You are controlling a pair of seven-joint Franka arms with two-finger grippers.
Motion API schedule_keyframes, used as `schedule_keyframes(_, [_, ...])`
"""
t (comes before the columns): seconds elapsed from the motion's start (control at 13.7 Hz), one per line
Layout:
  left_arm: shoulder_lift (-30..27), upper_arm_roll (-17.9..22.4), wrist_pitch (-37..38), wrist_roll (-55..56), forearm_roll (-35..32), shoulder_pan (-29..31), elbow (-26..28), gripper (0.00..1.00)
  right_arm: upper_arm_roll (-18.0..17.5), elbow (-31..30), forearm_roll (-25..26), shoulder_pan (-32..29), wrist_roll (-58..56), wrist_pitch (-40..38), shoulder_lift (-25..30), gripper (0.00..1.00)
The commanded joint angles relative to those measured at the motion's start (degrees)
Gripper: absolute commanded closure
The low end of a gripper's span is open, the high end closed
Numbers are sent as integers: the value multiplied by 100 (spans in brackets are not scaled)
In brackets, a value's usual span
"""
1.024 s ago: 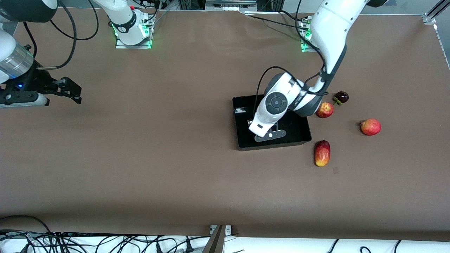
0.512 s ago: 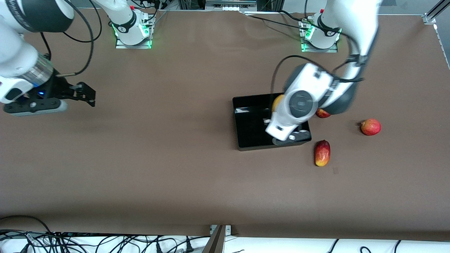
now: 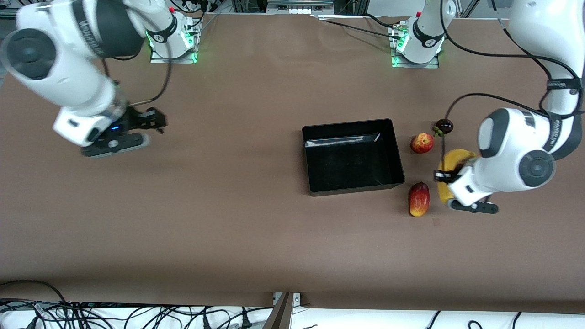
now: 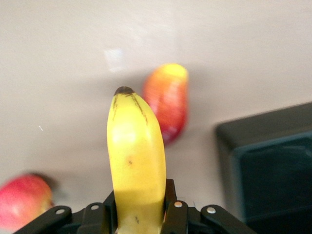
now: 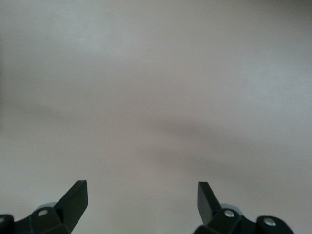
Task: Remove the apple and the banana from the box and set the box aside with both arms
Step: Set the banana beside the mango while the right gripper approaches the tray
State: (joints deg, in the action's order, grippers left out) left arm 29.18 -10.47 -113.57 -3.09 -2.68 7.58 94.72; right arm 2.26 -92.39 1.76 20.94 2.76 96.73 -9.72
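- Left gripper (image 3: 450, 183), up over the brown table (image 3: 228, 205) toward the left arm's end: fingers closed tight on the banana (image 3: 450, 169).
- Right gripper (image 3: 153, 119), over bare table toward the right arm's end: fingers spread wide, holding nothing.
- Black box (image 3: 353, 156) on the table, nothing in it.
- Apple (image 3: 422, 143) just beside the box; mango (image 3: 419, 199) nearer to the camera; dark mangosteen (image 3: 444, 126) near the apple.

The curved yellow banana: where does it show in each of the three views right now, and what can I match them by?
Front view: curved yellow banana, clamped in the shut left gripper, beside the oblong red-yellow mango.
Left wrist view: banana rises between the fingers.
Right wrist view: not in it.
Shared landmark: the mango, and the glossy black plastic tray.
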Motion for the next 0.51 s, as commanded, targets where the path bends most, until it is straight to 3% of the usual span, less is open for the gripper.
schedule_keyframes(0.0, [192, -26, -1164, -437, -128, 243, 695, 100, 29, 256, -480, 479, 715, 247, -494, 0])
schedule_keyframes(0.07, [324, 27, -1472, -438, -128, 252, 810, 100, 29, 318, -762, 734, 917, 537, -739, 0])
schedule_keyframes(0.29, [553, 228, -1879, -455, -145, 253, 899, 100, 29, 853, -861, 1587, 2103, 1478, -1627, 0])
schedule_keyframes(0.37, [597, 290, -1949, -455, -233, 253, 890, 75, 29, 1020, -853, 1754, 2306, 1602, -1865, 0])
schedule_keyframes(0.44, [615, 300, -1959, -447, -286, 253, 890, 3, 38, 1161, -852, 1930, 2560, 1707, -2084, 0])
